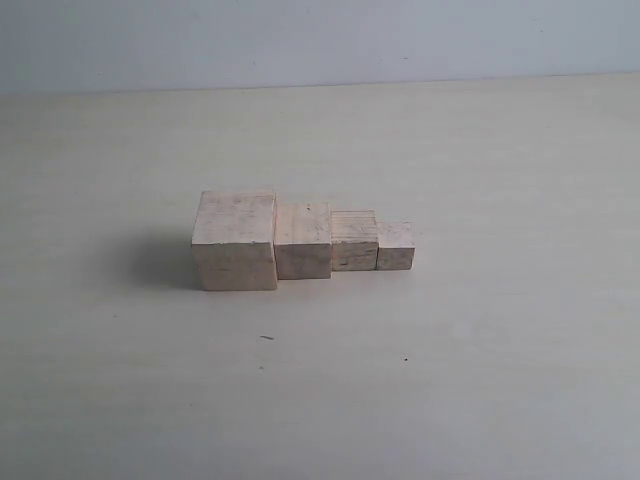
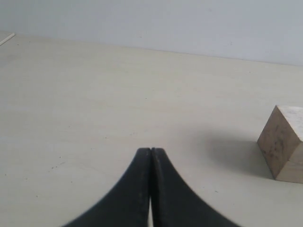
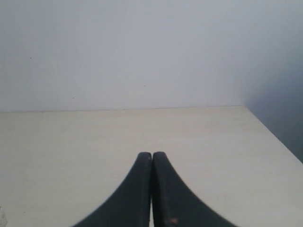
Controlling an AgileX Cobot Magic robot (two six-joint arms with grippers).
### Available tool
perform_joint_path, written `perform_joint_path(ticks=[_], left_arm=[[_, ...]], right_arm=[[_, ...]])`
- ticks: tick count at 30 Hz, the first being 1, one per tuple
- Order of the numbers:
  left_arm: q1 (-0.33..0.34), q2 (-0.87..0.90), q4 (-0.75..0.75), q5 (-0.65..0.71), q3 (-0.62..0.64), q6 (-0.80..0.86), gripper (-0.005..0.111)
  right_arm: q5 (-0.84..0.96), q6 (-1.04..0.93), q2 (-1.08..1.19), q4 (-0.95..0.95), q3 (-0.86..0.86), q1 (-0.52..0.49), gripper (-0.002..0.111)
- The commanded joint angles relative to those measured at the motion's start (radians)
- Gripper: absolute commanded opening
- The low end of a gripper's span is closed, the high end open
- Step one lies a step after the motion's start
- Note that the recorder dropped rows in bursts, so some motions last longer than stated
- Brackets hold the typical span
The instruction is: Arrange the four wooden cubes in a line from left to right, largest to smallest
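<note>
Left wrist view: the left hand (image 2: 151,149) has its two dark, curved fingers (image 2: 135,189) pressed together along their whole visible length, with nothing pinched between them, and it hangs over bare table (image 2: 85,118). Apart from the fingertips and not touching them stands one of the four wooden cubes (image 2: 284,144), seen corner-on and cut by the frame edge; which of the four it is cannot be told from this view. Right wrist view: the right hand (image 3: 152,153) is likewise pressed together and holds nothing, its tips over bare table (image 3: 71,142), with a pale wall (image 3: 142,52) beyond the table's far edge. Exterior view: the cubes stand in one row near the middle of the table (image 1: 480,380), running from 9 o'clock to 3 o'clock. The largest cube (image 1: 235,242) takes the 9 o'clock end; at its 3 o'clock side stands the second cube (image 1: 303,241), then the third cube (image 1: 354,241), and the smallest cube (image 1: 395,246) closes the 3 o'clock end. Neighbours sit side by side with no visible gap, each upright on one face. All four are pale, unpainted wood with faint grain. A soft shadow (image 1: 160,260) lies at 9 o'clock of the largest cube, and a few dark specks (image 1: 267,337) mark the table at 6 o'clock of the row.
</note>
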Motion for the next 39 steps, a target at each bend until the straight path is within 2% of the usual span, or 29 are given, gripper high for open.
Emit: perform_joint_path(ticks=[1, 15, 22, 25, 39], left_arm=[[-0.007, -0.005, 0.002, -0.009, 0.003, 0.0, 0.0], [-0.007, -0.005, 0.002, -0.009, 0.003, 0.0, 0.0], [-0.007, -0.005, 0.002, -0.009, 0.003, -0.001, 0.0], [-0.007, -0.005, 0.002, -0.009, 0.003, -0.001, 0.0], [-0.007, -0.005, 0.002, -0.009, 0.003, -0.001, 0.0]], right_arm=[[-0.019, -0.001, -0.08, -0.008, 0.073, -0.006, 0.0], [-0.013, 0.014, -0.1, -0.048, 0.133, -0.006, 0.0], [-0.077, 0.243, -0.213, -0.19, 0.259, -0.006, 0.0], [-0.08, 0.243, -0.265, -0.177, 0.307, -0.004, 0.0], [-0.028, 0.209, -0.273, -0.165, 0.307, -0.004, 0.0]])
